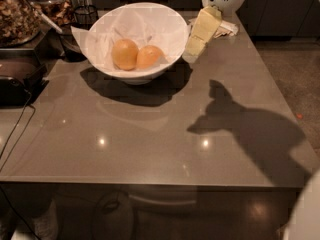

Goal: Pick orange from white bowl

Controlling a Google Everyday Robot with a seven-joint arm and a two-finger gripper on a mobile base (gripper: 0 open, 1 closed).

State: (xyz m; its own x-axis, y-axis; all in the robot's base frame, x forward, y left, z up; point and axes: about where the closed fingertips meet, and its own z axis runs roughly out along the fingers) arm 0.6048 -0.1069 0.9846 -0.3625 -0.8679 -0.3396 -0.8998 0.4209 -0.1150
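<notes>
One hand, cream-coloured and tilted, hangs just beside the right rim of the white bowl, above the bench; it is wide open. The orange lies inside the bowl on crumpled white paper, touching a paler, yellower fruit. The arm's shadow falls across the bench.

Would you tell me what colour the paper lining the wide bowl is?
The crumpled paper is white, camera view; the pale gripper hangs beside the glossy white bowl.
</notes>
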